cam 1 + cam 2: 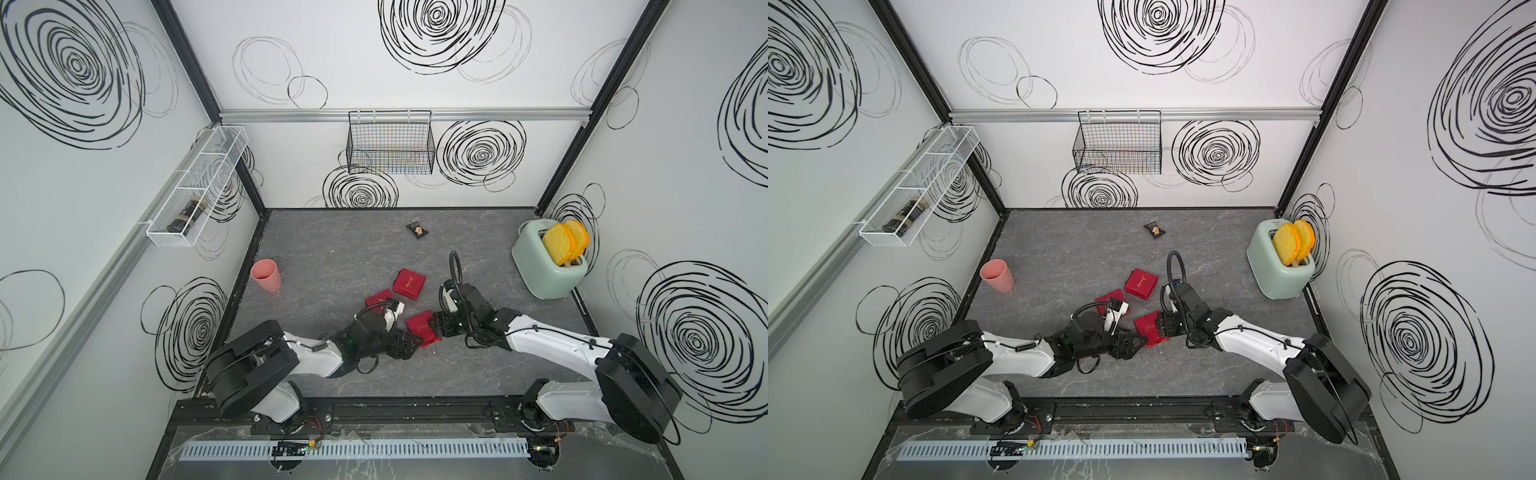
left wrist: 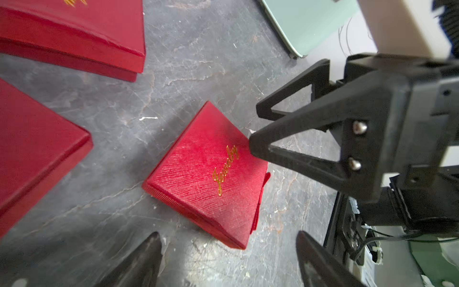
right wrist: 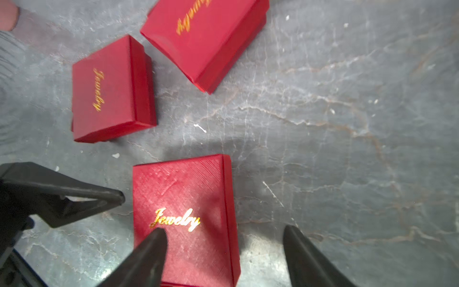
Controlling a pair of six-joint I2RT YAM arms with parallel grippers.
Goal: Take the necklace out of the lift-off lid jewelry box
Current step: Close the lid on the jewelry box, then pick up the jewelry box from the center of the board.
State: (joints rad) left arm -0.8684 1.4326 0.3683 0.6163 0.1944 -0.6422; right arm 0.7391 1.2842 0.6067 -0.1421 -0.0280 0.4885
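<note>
Necklace hidden from view. Three red boxes, all lidded: one lies between the left pincer and right pincer; two sit beyond. Both pincers gape wide, gripping nothing.

Gold script "Jewelry" marks the near box and the small box; the third box's script is cropped.

The left arm and right arm wear glossy white shells between black joints, with round black housings at the base. A ribbed black hose loops at the right wrist. The right gripper has matte black open-triangle fingers, one fixed by two silver screws
</note>
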